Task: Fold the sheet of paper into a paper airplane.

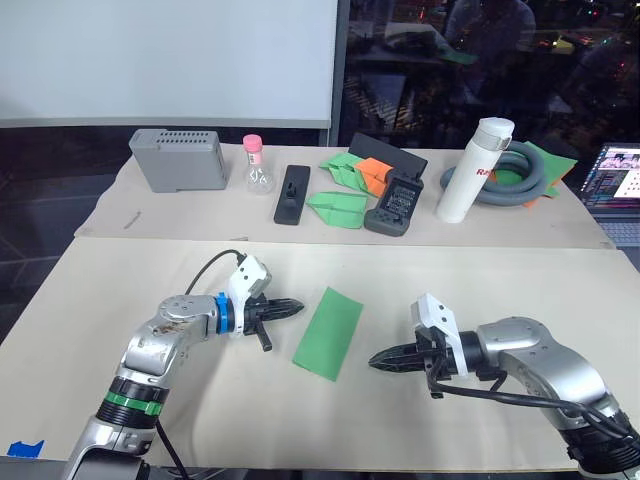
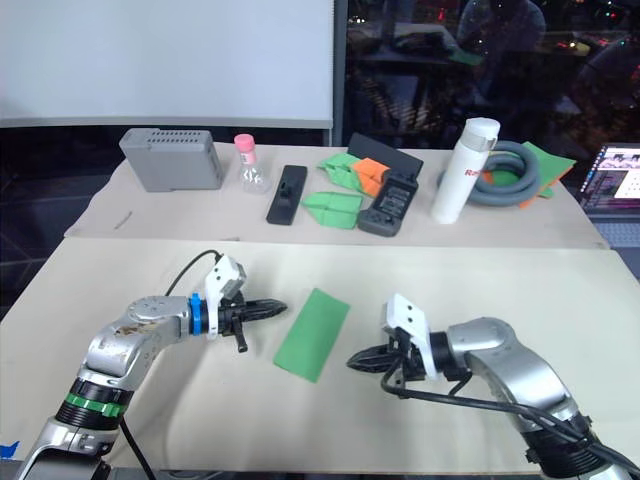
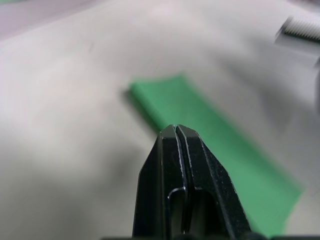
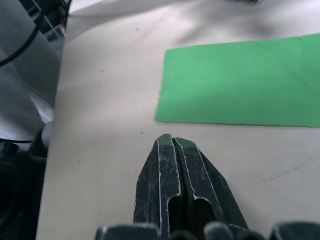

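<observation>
Green sheet of paper (image 1: 329, 333) lies flat on the near part of the bench (image 1: 520, 270), folded to a long narrow strip, angled w/ its far end tipped right. It sits between the two tools, touching neither.

Left tool (image 1: 296, 307) is just left of the strip's far end, fingers pressed together, tip pointing right at the paper, holding nothing. Right tool (image 1: 376, 360) is near the strip's near right side, fingers also pressed together, tip pointing left, empty; small gap of bare bench between tip and paper edge.

Far side of bench, well apart from the strip: grey box (image 1: 179, 158) at left, small flask w/ pink cap (image 1: 257, 166), black flat bar (image 1: 291, 193), small green darts (image 1: 338, 208) w/ an orange dart (image 1: 374, 172), black handset (image 1: 396, 203), white bottle (image 1: 474, 170), grey coiled hose (image 1: 517, 178). Laptop (image 1: 614, 184) at far right edge.
</observation>
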Tool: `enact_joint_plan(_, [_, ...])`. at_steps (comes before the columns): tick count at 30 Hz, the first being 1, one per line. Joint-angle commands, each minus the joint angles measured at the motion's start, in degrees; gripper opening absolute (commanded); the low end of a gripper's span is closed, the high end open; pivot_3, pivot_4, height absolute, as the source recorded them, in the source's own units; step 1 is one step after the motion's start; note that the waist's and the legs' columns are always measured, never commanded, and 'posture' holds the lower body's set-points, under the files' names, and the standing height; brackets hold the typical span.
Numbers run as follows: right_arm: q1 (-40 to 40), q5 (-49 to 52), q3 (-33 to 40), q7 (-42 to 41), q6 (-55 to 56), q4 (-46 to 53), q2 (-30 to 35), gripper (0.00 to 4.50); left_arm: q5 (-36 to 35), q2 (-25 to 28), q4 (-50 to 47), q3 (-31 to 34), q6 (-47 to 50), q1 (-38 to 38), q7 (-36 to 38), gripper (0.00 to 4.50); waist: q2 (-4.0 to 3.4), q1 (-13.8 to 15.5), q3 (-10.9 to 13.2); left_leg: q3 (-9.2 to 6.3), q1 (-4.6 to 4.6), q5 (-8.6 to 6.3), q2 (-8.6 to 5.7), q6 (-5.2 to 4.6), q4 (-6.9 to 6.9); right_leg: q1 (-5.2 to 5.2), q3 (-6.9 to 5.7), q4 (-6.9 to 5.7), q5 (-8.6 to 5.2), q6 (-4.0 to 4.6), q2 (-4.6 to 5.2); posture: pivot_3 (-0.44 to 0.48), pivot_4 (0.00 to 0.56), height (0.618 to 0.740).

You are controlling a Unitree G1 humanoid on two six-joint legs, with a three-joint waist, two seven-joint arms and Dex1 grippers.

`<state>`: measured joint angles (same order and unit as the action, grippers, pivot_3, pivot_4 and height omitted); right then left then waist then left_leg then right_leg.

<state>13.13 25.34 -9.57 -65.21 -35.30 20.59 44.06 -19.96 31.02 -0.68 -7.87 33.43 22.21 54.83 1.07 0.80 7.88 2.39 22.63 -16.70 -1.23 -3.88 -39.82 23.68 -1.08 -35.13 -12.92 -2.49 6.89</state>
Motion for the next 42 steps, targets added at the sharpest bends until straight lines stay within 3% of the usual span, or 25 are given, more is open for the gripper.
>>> enact_joint_plan(1, [0.7,0.6,2.3,1.0,0.4,1.4,0.7,0.01,1.5,-1.5,1.8,-1.8,-3.7,1.4,1.0,0.0,0.0,0.1,0.0,0.0,0.06,0.02,0.0,0.03,-0.02,0.04,0.0,0.0,0.0,0.0,0.0,0.0,0.15,0.74])
enact_joint_plan(6, [-0.4,0.4,3.5,2.4,0.7,1.8,1.3,0.01,2.6,-3.2,4.8,-2.6,-5.6,2.8,1.0,0.0,0.01,0.0,0.0,0.0,0.56,0.2,-0.04,0.27,-0.22,0.5,0.03,-0.12,0.09,-0.15,-0.12,0.0,0.15,0.74])
enact_joint_plan(24, [0.5,-3.5,4.6,6.7,4.5,-2.8,1.4,0.01,1.6,-7.8,3.1,-7.4,-4.4,4.3,4.7,0.0,0.01,0.0,0.0,0.03,0.57,0.16,-0.02,0.18,-0.46,0.42,0.1,-0.2,0.11,-0.18,-0.31,0.0,0.15,0.74])
enact_joint_plan(33, [3.6,-3.1,11.3,11.3,-0.7,1.2,6.6,0.01,3.4,-11.9,7.1,-11.9,-4.1,7.9,5.3,0.0,0.01,0.1,0.0,0.04,0.57,0.03,-0.02,-0.04,-0.6,0.43,0.14,-0.35,0.11,-0.19,-0.33,0.0,0.15,0.74])
enact_joint_plan(42, [4.0,-0.2,14.8,15.2,-5.4,7.3,7.1,0.01,6.6,-15.0,11.3,-16.0,-4.7,8.3,5.7,0.0,0.02,0.2,0.0,0.07,0.54,-0.06,-0.01,-0.21,-0.64,0.43,0.18,-0.53,0.11,-0.2,-0.34,0.0,0.15,0.74])
